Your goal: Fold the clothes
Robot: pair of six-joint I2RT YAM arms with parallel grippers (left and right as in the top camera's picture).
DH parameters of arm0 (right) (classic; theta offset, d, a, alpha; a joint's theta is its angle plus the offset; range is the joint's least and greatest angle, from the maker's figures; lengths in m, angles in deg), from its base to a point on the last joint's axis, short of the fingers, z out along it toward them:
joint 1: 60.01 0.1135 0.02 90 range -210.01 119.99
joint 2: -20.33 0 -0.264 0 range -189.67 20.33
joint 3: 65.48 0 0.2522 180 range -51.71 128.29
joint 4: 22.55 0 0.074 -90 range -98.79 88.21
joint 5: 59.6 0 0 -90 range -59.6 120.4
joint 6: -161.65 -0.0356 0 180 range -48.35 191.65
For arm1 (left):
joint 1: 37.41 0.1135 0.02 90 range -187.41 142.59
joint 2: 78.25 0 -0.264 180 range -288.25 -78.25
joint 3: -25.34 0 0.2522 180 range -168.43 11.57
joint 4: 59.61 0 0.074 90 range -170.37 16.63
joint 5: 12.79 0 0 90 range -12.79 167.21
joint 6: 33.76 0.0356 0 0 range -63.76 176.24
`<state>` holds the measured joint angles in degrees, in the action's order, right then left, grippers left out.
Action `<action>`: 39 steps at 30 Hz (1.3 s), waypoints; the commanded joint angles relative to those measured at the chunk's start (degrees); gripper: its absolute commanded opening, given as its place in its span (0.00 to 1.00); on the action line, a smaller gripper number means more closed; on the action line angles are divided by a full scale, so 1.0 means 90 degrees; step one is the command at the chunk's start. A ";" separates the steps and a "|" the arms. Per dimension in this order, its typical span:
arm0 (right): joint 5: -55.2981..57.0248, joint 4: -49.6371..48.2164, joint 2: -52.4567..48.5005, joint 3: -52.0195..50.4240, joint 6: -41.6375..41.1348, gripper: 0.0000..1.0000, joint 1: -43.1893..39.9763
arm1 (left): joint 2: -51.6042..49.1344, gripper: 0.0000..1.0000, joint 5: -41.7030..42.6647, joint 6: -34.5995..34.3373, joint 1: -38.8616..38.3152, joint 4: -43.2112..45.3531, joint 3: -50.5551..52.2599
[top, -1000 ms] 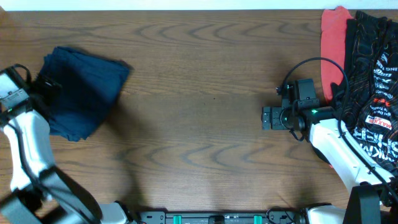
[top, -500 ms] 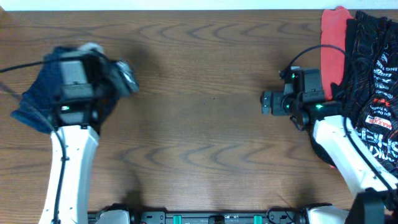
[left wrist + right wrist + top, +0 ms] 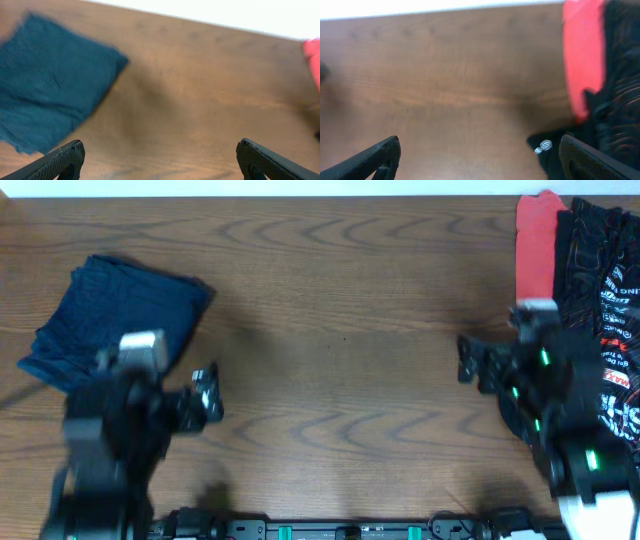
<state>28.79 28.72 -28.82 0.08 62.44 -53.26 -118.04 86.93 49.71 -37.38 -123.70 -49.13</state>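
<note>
A folded dark blue garment [image 3: 115,320] lies at the table's left; it also shows in the left wrist view [image 3: 45,85]. A red garment [image 3: 535,235] and a black printed garment [image 3: 605,280] lie piled at the right edge, also in the right wrist view, red [image 3: 582,55] and black [image 3: 615,115]. My left gripper [image 3: 210,392] is open and empty, raised above the table to the right of the blue garment. My right gripper [image 3: 470,360] is open and empty, raised just left of the black garment.
The wooden table [image 3: 340,330] stretches between the two piles. A white wall strip runs along the far edge [image 3: 225,15]. The arms' bases sit at the front edge [image 3: 350,530].
My left arm has pulled back from over the blue garment toward the front, leaving it on the table. My right arm has risen higher above the table.
</note>
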 commanded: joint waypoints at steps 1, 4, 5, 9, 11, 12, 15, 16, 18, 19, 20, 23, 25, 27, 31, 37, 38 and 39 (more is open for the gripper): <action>0.1069 -0.0182 0.1382 -0.0707 -0.0211 0.99 0.0262 | 0.1037 0.98 -0.0029 0.0177 0.0017 0.0039 0.0257; 0.1127 -0.0245 0.2181 -0.1076 -0.0209 0.99 0.0270 | 0.1651 0.98 -0.0029 0.0177 0.0017 0.0177 0.0257; 0.1129 -0.0100 0.2397 -0.1132 -0.0211 0.99 0.0270 | 0.1836 0.98 -0.0029 0.0177 0.0017 0.0124 0.0257; 0.1129 0.0668 0.2827 -0.1146 -0.0211 0.99 0.0270 | 0.2251 0.98 -0.0029 0.0177 0.0017 -0.0022 0.0257; 0.1129 0.1056 0.2883 -0.1146 -0.0209 0.99 0.0270 | 0.2319 0.98 -0.0029 0.0177 0.0017 -0.0049 0.0257; 0.1129 0.1239 0.2883 -0.1146 -0.0211 0.99 0.0270 | 0.2319 0.98 -0.0029 0.0177 0.0017 -0.0051 0.0257; 0.1129 0.1821 0.2873 -0.1146 -0.0211 0.99 0.0270 | 0.2317 0.98 -0.0029 0.0177 0.0017 -0.0053 0.0257; 0.1129 0.2008 0.2873 -0.1146 -0.0211 0.99 0.0270 | 0.2317 0.98 -0.0029 0.0177 0.0017 -0.0053 0.0257; 0.1129 0.2363 0.2873 -0.1146 -0.0211 0.99 0.0270 | 0.2317 0.98 -0.0029 0.0177 0.0017 -0.0053 0.0257; 0.1129 0.2518 0.2873 -0.1146 -0.0211 0.99 0.0270 | 0.2317 0.98 -0.0029 0.0177 0.0017 -0.0053 0.0257; 0.1129 0.2674 0.2873 -0.1149 -0.0209 0.99 0.0270 | 0.2317 0.98 -0.0029 0.0177 0.0017 -0.0053 0.0257; 0.1129 0.3075 0.2873 -0.1146 -0.0211 0.99 0.0270 | 0.2317 0.98 -0.0029 0.0177 0.0017 -0.0053 0.0257; 0.1129 0.3070 0.2871 -0.1149 -0.0209 0.99 0.0270 | 0.2317 0.98 -0.0029 0.0177 0.0017 -0.0053 0.0257; 0.1132 0.3072 0.2873 -0.1149 -0.0211 0.99 0.0272 | 0.2317 0.98 -0.0029 0.0177 0.0017 -0.0053 0.0257; 0.1105 0.3072 0.3213 -0.1156 -0.0211 0.99 0.0204 | 0.2317 0.98 -0.0029 0.0177 0.0017 -0.0053 0.0257; 0.1003 0.1970 0.4087 -0.1639 0.0301 0.99 0.0199 | 0.2314 0.98 -0.0029 0.0177 0.0017 -0.0053 0.0257; 0.0930 0.1695 0.4269 -0.1826 0.0440 0.99 0.0199 | 0.2317 0.98 -0.0029 0.0177 0.0017 -0.0053 0.0257; 0.0860 0.1394 0.4456 -0.2030 0.0546 0.99 0.0199 | 0.2317 0.98 -0.0029 0.0177 0.0017 -0.0053 0.0257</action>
<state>37.71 44.26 7.66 -14.26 63.32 -51.43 -97.28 86.93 50.35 -37.38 -124.22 -47.17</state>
